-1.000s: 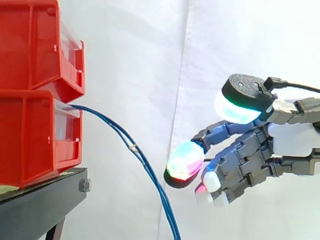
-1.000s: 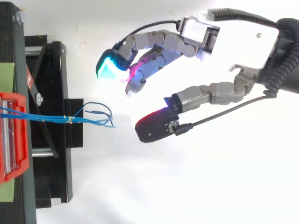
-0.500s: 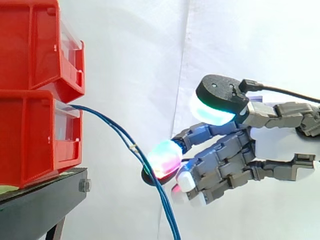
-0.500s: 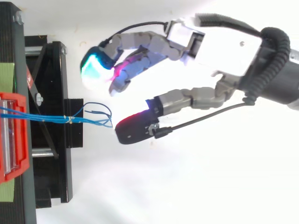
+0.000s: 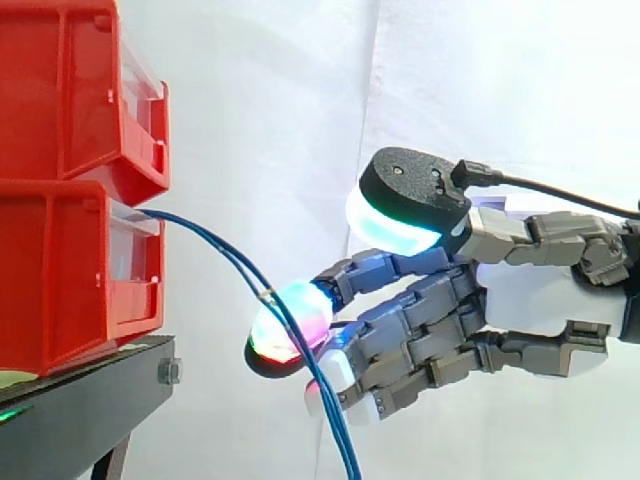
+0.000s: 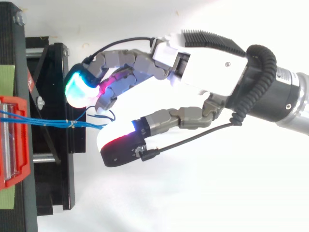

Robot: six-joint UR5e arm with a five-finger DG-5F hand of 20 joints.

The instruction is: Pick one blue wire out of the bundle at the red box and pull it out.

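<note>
A bundle of thin blue wires (image 5: 215,245) comes out of the lower red box (image 5: 60,270) and droops down to the right. A small tie (image 6: 72,123) binds them. In the top view the wires (image 6: 48,121) run right from the red box (image 6: 12,140), and their loose ends lie between the thumb and the fingers. My hand (image 5: 530,295) reaches in from the right, open, with its fingers spread either side of the wires. One glowing fingertip pad (image 5: 290,322) sits right at the wires; I cannot tell whether it touches them. The hand (image 6: 212,72) holds nothing.
A second red bin (image 5: 60,90) is stacked on the lower box. Both rest on a black stand (image 5: 80,410), whose frame (image 6: 53,183) lies under the wires. A white curtain hangs behind.
My hand has moved left towards the box. Its thumb and fingers, which were to the right of the wire ends, now stand on either side of them.
</note>
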